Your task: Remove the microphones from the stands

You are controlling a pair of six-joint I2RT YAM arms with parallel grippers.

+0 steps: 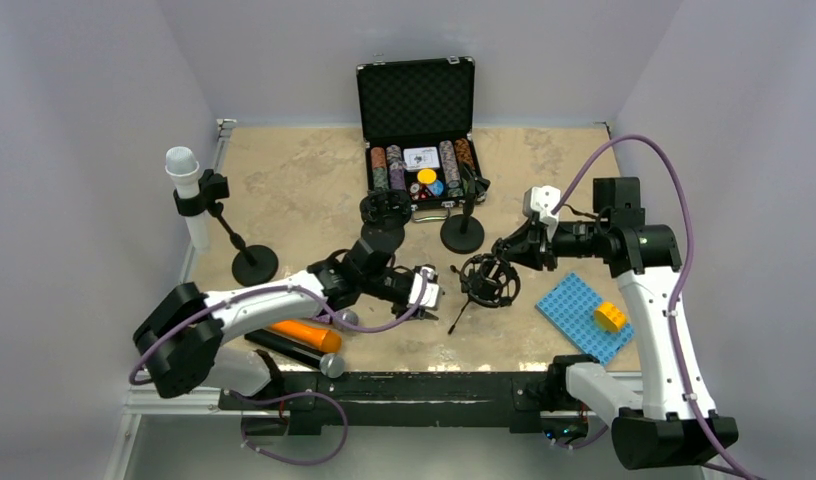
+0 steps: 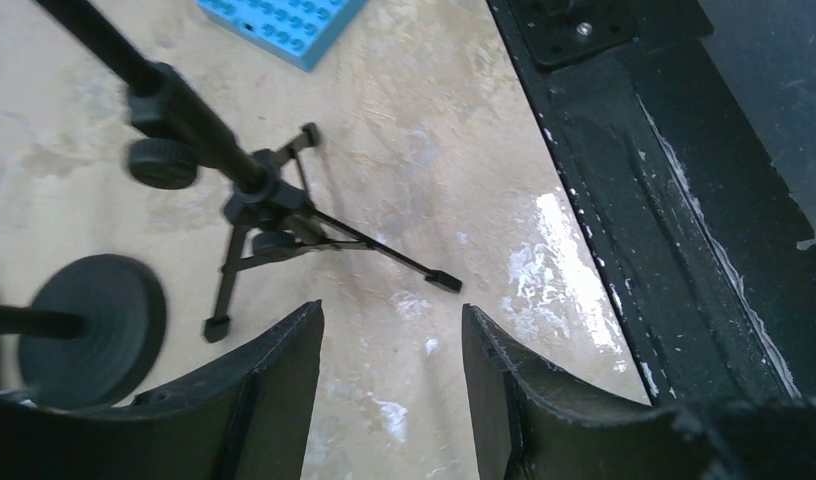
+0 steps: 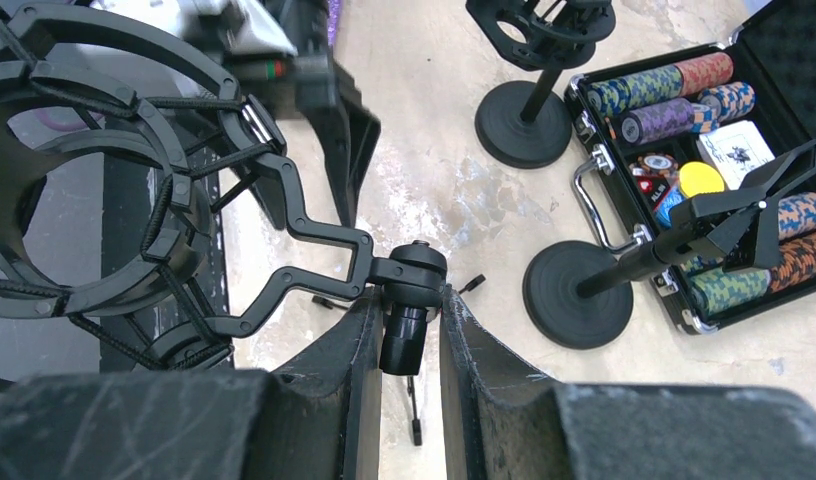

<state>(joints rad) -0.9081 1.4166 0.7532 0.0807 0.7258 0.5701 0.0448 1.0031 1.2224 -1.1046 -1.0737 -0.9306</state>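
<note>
A black tripod stand [image 1: 462, 305] stands mid-table, topped by a shock mount [image 1: 487, 280] whose ring looks empty in the right wrist view. My right gripper [image 3: 409, 295] is shut on the mount's short black stem [image 3: 404, 340], just below its bracket [image 3: 314, 232]. My left gripper [image 2: 392, 315] is open and empty, low over the table just left of the tripod's legs [image 2: 269, 205]. A white microphone [image 1: 184, 185] sits upright in a clip stand [image 1: 252, 265] at the far left. An orange microphone [image 1: 304, 335] and a black one [image 1: 294, 350] lie by the left arm.
An open case of poker chips [image 1: 419, 150] is at the back. Two round-base stands [image 1: 462, 232] [image 1: 384, 215] stand in front of it. A blue baseplate [image 1: 586, 315] with a yellow brick [image 1: 611, 315] lies at right. The black front rail [image 1: 434, 385] borders the table.
</note>
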